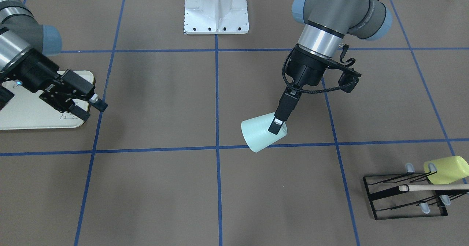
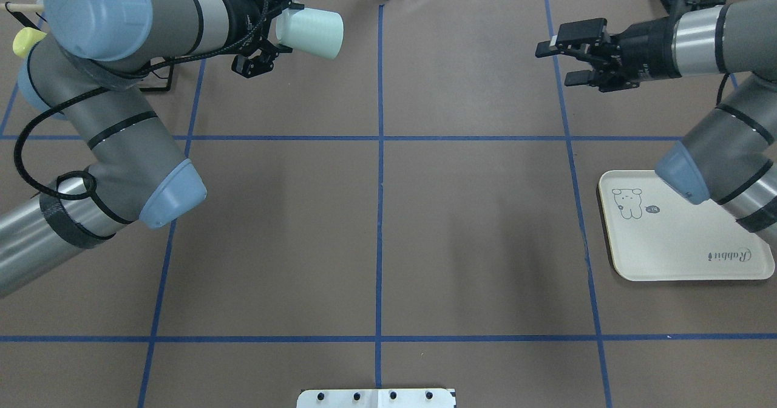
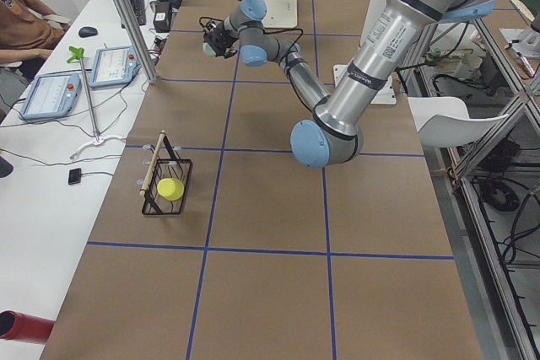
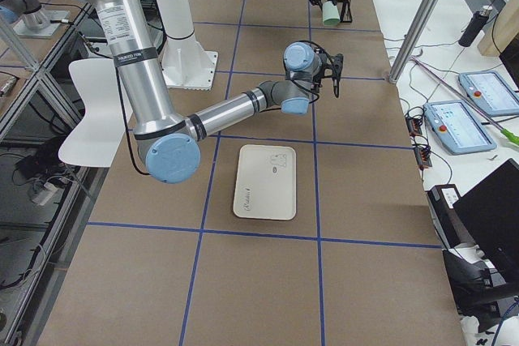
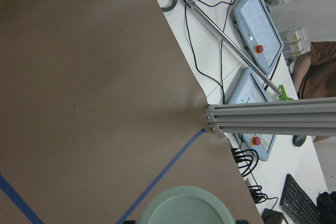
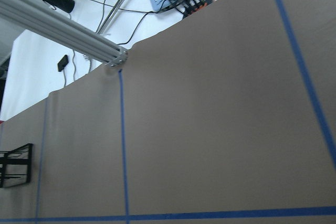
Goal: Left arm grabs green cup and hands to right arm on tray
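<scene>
My left gripper [image 2: 280,30] is shut on the pale mint-green cup [image 2: 312,33] and holds it on its side above the table, wide end towards the table's middle. In the front view the cup [image 1: 261,134] hangs tilted below the left gripper [image 1: 275,128]. Its round end shows at the bottom of the left wrist view [image 5: 186,209]. My right gripper [image 2: 555,64] is open and empty, raised, its fingers pointing towards the cup, with a wide gap between them. In the front view the right gripper [image 1: 94,111] overlaps the corner of the cream tray [image 1: 22,110]. The tray [image 2: 686,250] lies bare.
A black wire rack [image 1: 403,198] with a yellow-green cup [image 1: 445,169] and a wooden stick stands at the table's end beyond the left arm. The white robot base [image 1: 216,10] sits at the robot's edge. An aluminium post [image 5: 273,116] stands at the operators' edge.
</scene>
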